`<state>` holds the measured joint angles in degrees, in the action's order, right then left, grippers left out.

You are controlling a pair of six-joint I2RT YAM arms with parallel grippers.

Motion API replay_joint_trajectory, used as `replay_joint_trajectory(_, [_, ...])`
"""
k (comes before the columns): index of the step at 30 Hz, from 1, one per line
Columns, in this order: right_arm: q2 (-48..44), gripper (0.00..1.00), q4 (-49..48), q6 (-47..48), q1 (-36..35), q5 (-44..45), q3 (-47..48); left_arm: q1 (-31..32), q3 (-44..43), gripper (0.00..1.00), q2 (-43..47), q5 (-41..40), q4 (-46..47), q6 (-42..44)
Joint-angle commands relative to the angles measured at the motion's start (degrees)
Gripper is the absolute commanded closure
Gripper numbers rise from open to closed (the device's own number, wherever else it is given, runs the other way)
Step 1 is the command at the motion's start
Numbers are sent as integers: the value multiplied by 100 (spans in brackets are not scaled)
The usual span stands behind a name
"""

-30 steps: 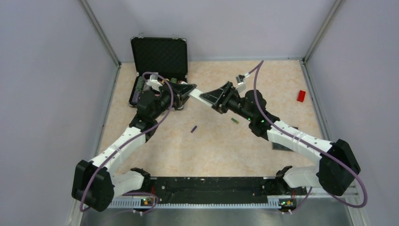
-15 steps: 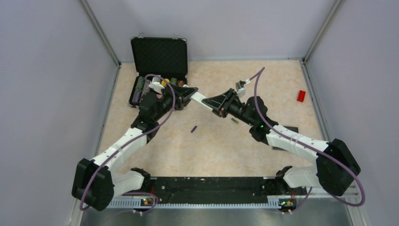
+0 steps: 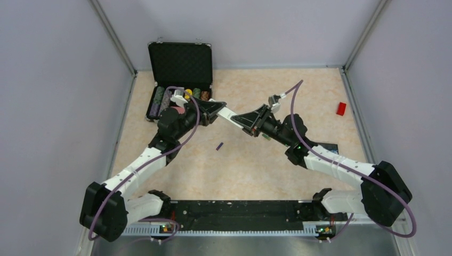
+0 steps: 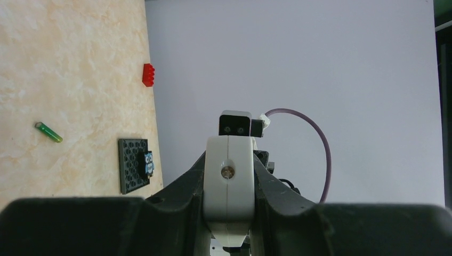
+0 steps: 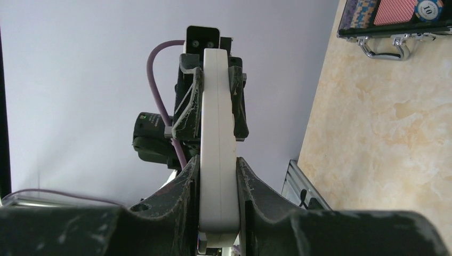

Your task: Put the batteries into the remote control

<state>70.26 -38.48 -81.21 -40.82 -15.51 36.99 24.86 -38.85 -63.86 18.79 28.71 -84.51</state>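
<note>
I am holding the remote control [image 3: 228, 113] with both sets of jaws, each clamping one end of it, so it is hanging as a bridge between my wrists above the bench [image 3: 250, 170]. From the top view its long axis is running from my left jaws toward my right jaws, slightly down and to the right. My left wrist camera is looking at its end face [image 4: 229, 181], and my right wrist camera is seeing it edge-on [image 5: 217, 144].

The purple battery [image 3: 219, 145] is lying on the bench, nearer my bases than the remote. The green battery [image 4: 48, 133] is lying loose by my right arm.

The bench is showing a beige marbled top, with pale grey-lilac walls closing it in. An open black case [image 3: 180, 64] is sitting at the far left, a red block [image 3: 341, 108] near the right wall, and a black pad [image 4: 133, 164] at the right edge.
</note>
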Motion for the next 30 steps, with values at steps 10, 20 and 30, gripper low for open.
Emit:
replay_joint_trajectory(10, [-93, 44, 1409, 424, 56, 86, 444, -160, -321, 100, 273, -349, -101, 719])
replay_joint_trajectory(20, [162, 43, 1648, 309, 72, 30, 621, -159, -689, 100, 117, -329, -1069, 1837])
replay_joint_trajectory(30, [541, 56, 1892, 287, 84, -280, 803, -158, -1090, 100, -17, -413, -1988, 3791])
